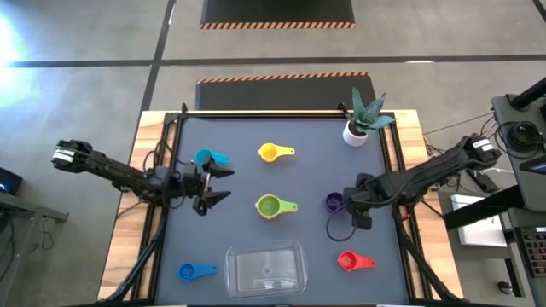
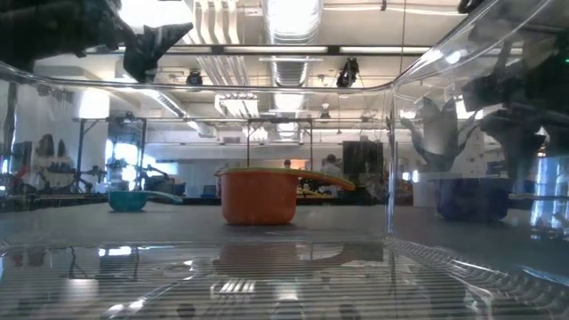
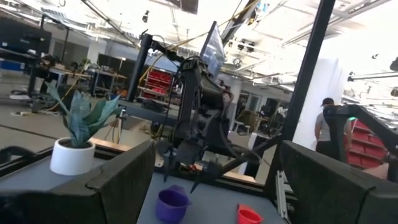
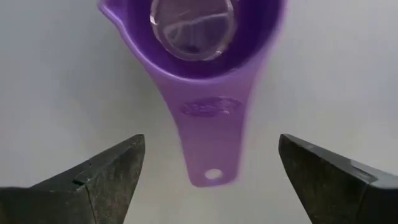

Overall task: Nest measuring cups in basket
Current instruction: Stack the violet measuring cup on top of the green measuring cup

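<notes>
The step in hand is judged to be the approach to a pick: the basket (image 1: 265,269), a clear tray at the near edge of the table (image 1: 196,136), is seen to hold no cups, and the green cup is already nested in an orange one. The right gripper (image 1: 352,207) is poised directly over the purple cup (image 1: 333,202), with its fingers (image 4: 106,177) spread wide on either side of the cup's flat handle in the right wrist view, apart from it and grasping nothing. The left gripper (image 1: 213,184) is held high above the table, its fingers likewise parted and empty. The remaining cups are scattered across the dark mat: the yellow cup (image 1: 271,153) toward the far side, the green cup (image 1: 271,205) at the middle, the red cup (image 1: 351,261) and the blue cup (image 1: 191,272) flanking the basket. An orange cup (image 2: 260,196) is shown in the low view only. A potted plant (image 1: 362,119) is set at the far right corner. The next move is judged to call for the right gripper to be lowered and closed squarely on the purple handle, then carried to the basket.
</notes>
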`<state>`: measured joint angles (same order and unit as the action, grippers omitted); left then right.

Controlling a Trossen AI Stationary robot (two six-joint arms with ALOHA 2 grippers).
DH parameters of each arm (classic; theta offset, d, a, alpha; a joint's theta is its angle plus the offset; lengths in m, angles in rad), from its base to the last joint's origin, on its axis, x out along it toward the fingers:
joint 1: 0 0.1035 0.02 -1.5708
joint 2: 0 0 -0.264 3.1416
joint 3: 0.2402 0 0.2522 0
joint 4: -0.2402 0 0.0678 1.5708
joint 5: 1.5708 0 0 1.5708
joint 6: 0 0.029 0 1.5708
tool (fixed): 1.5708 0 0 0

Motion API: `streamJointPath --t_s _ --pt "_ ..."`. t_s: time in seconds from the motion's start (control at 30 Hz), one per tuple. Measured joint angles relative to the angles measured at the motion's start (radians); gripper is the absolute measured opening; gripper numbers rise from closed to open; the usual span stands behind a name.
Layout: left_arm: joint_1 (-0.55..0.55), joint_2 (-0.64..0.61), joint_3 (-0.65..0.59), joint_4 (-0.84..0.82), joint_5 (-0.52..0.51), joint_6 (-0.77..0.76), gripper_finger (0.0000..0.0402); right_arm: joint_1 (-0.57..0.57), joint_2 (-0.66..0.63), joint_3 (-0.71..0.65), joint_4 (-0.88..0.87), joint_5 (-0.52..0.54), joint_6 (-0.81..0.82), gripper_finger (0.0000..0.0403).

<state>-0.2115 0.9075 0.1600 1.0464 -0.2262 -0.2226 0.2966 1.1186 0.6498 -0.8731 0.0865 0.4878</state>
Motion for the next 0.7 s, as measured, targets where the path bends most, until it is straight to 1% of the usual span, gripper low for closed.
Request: streamJointPath --t_s 0.07,0.13,0.23,0.3,0.37,0.43,0.53,0.6,0.7 --pt "-0.004 -0.012 0.000 -0.004 0.001 0.002 0.0326 0.000 0.022 0.000 0.040 -0.015 0.009 0.0354" --pt "-0.010 -0.044 0.000 -0.054 0.019 0.002 0.0326 0.000 0.041 0.000 0.065 -0.015 0.009 0.0345" --pt "-0.031 -0.156 0.000 -0.173 0.089 0.008 0.0325 0.000 0.067 0.000 0.079 -0.015 0.010 0.0331" --pt "-0.059 -0.246 0.000 -0.256 0.080 0.030 0.0322 0.000 0.077 -0.001 0.077 -0.014 0.010 0.0326" --pt "-0.095 -0.321 0.000 -0.323 0.036 0.069 0.0317 0.000 0.082 -0.002 0.080 -0.007 0.010 0.0325" --pt "-0.134 -0.380 0.000 -0.372 -0.041 0.113 0.0311 0.000 0.082 -0.002 0.081 0.005 0.009 0.0324" --pt "-0.178 -0.419 0.000 -0.418 -0.167 0.157 0.0302 0.000 0.081 -0.002 0.086 0.032 0.009 0.0324" --pt "-0.188 -0.419 0.000 -0.431 -0.201 0.164 0.0296 0.000 0.081 -0.002 0.091 0.045 0.009 0.0317" --pt "-0.189 -0.409 0.000 -0.428 -0.202 0.169 0.0289 -0.001 0.081 -0.002 0.102 0.046 -0.006 0.0289"
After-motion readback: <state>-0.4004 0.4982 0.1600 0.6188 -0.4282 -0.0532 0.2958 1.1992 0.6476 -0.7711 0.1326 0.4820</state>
